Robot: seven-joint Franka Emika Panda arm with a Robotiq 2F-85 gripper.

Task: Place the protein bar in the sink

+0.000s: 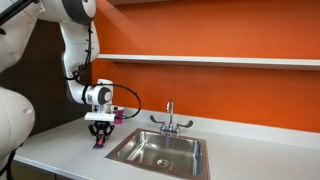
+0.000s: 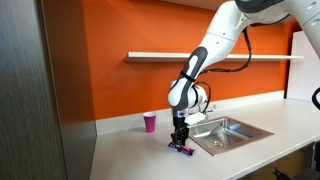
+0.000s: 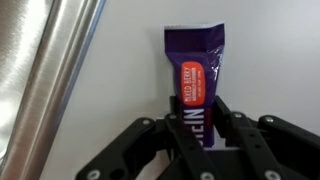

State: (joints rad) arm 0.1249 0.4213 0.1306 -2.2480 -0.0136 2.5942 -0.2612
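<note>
Pointing straight down beside the sink [image 1: 165,133], my claw [image 3: 203,118] looks clenched across the middle of the bar [image 3: 192,60], which lies flat on the desk [image 3: 270,60] just beside the steel rim. Pinching its narrow width suits a thin wrapper. I judge a lift and a short carry over the rim come next.

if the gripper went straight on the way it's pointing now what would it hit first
The dark purple flat protein bar wrapper, lying between its fingers on the white countertop. The gripper points down at it. Whether it already touches is unclear, and the countertop lies right beneath.
</note>
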